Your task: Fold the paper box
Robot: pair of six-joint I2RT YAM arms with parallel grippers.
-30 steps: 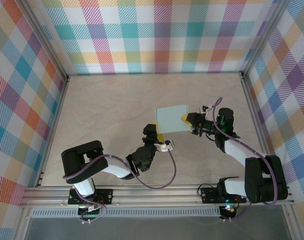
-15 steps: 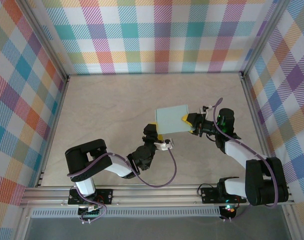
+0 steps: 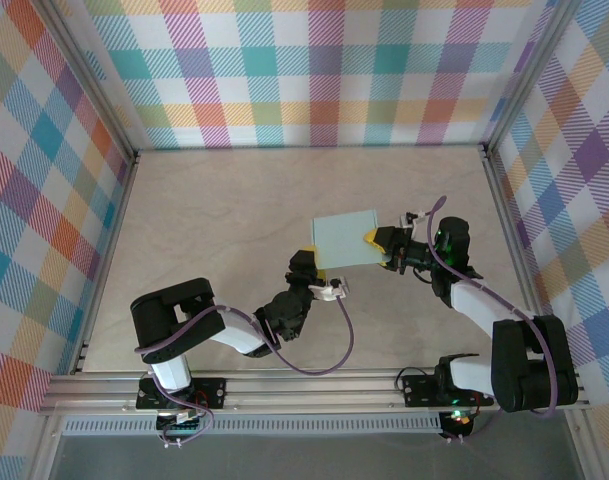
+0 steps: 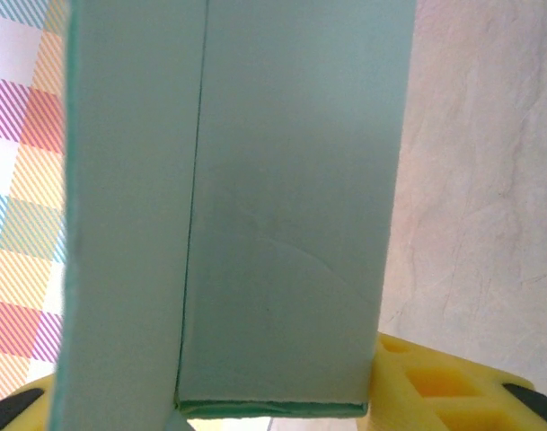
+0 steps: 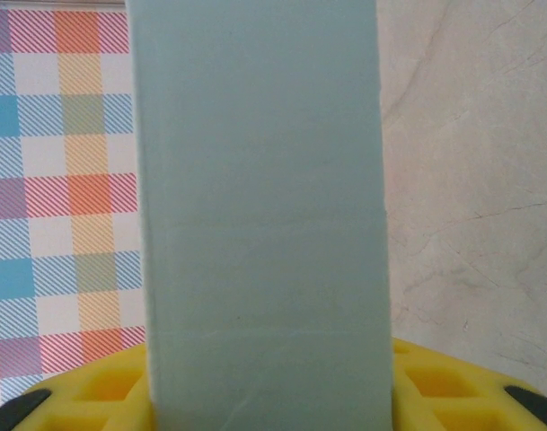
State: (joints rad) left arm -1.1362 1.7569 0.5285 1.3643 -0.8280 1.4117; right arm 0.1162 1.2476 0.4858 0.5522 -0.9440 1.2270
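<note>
I see the box (image 3: 344, 238) folded up, just toward 3 o'clock from the table (image 3: 214, 220) centre. My left gripper (image 3: 311, 264) is clamped on its 7 o'clock corner, my right gripper (image 3: 378, 241) on its 3 o'clock edge, card wedged between yellow fingers (image 5: 84, 395)

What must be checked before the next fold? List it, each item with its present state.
1. Right gripper has the paper box between its yellow fingers: ok.
2. Left gripper has the box's near corner between its own fingers: ok.
3. Long seam runs straight in the left wrist view: ok.
4. Panel beside the seam is smooth: not ok, a faint crease crosses it.
5. End flaps tucked in: cannot tell.
</note>
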